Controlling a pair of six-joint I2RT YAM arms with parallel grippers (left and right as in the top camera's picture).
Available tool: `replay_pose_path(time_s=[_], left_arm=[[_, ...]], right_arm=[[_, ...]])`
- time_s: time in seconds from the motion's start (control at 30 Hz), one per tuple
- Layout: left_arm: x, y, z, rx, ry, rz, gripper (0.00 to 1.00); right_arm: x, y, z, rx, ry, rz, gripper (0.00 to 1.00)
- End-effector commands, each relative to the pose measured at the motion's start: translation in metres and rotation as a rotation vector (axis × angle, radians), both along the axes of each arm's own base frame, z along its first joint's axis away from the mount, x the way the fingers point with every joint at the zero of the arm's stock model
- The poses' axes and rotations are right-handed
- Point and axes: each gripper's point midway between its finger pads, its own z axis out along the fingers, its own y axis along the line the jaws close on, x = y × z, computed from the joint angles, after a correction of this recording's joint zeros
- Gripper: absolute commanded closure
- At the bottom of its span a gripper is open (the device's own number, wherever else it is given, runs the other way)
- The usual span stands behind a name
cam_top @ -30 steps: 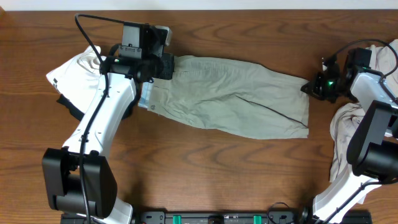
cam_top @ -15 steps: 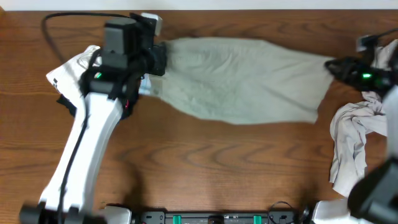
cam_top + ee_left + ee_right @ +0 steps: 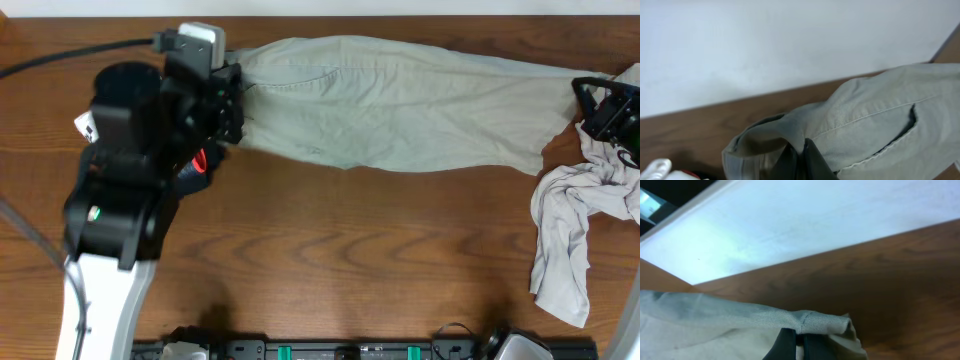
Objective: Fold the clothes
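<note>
Here are the khaki shorts [image 3: 400, 110], soft creased cotton, stretched long along the far edge. The left gripper [image 3: 801, 159] pinches the waistband end, far-left. The right gripper [image 3: 795, 342] clamps the stitched hem, far-right. A rumpled pale grey garment [image 3: 565, 230] slumps at the right edge.

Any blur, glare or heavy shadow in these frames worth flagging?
Overhead: shorts fairly sharp, the left arm looms large and soft. Left wrist: soft focus, even light on the wall. Right wrist: bluish glare on the wall, shadow across the table.
</note>
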Motion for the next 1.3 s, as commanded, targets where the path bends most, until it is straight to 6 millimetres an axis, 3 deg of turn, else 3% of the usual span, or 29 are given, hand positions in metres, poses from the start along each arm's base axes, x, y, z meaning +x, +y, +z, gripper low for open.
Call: replay_pose_path(time_s=[0.0, 0.2, 0.47, 0.7, 0.87, 1.0, 1.1, 1.27], left_arm=[[-0.03, 0.005, 0.049, -0.011, -0.14, -0.005, 0.94], [-0.073, 0.003, 0.102, -0.038, -0.272, -0.039, 0.94], [-0.112, -0.007, 0.156, -0.075, -0.389, -0.106, 0.94], [-0.119, -0.009, 0.18, -0.096, -0.46, -0.121, 0.94], [-0.117, -0.011, 0.203, -0.115, -0.531, -0.126, 0.94], [-0.127, -0.024, 0.226, -0.141, -0.59, -0.209, 0.94], [-0.138, -0.043, 0.228, -0.165, -0.57, -0.32, 0.94], [-0.141, -0.076, 0.209, -0.184, -0.476, -0.456, 0.94]], right_arm=[[-0.014, 0.0, 0.025, 0.031, -0.05, -0.036, 0.99], [-0.035, -0.004, 0.062, 0.059, -0.114, -0.1, 0.99], [-0.061, 0.004, 0.112, 0.018, -0.134, -0.133, 0.99], [-0.081, -0.02, 0.14, -0.082, -0.116, -0.352, 0.99], [-0.081, -0.03, 0.148, -0.109, -0.118, -0.403, 0.99], [-0.08, -0.042, 0.159, -0.12, -0.134, -0.436, 0.99], [-0.082, -0.05, 0.162, -0.11, -0.117, -0.455, 0.99], [-0.091, -0.047, 0.175, -0.114, -0.128, -0.463, 0.99]])
